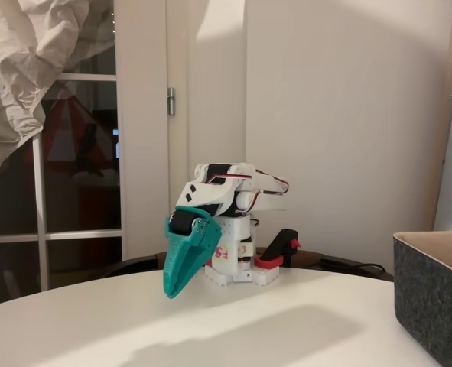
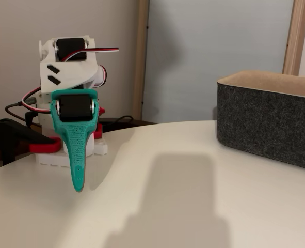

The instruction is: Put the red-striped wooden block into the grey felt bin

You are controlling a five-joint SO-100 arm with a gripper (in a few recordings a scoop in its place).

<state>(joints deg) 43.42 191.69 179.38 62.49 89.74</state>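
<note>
The arm is folded low over its white base at the back of the round white table (image 1: 233, 329). My teal gripper (image 1: 172, 290) hangs with its tips pointing down just above the tabletop, jaws shut and nothing between them; in the other fixed view the gripper (image 2: 78, 187) is at the left. The grey felt bin (image 1: 432, 306) stands at the table's right edge, well apart from the gripper, and its pale inner lining shows at the rim of the bin (image 2: 268, 126). The red-striped wooden block is out of view.
A black-and-red clamp (image 1: 275, 252) holds the arm's base to the table's far edge, with cables trailing behind. A glass door and wall stand behind the table. A broad shadow lies across the tabletop (image 2: 167, 206) between arm and bin.
</note>
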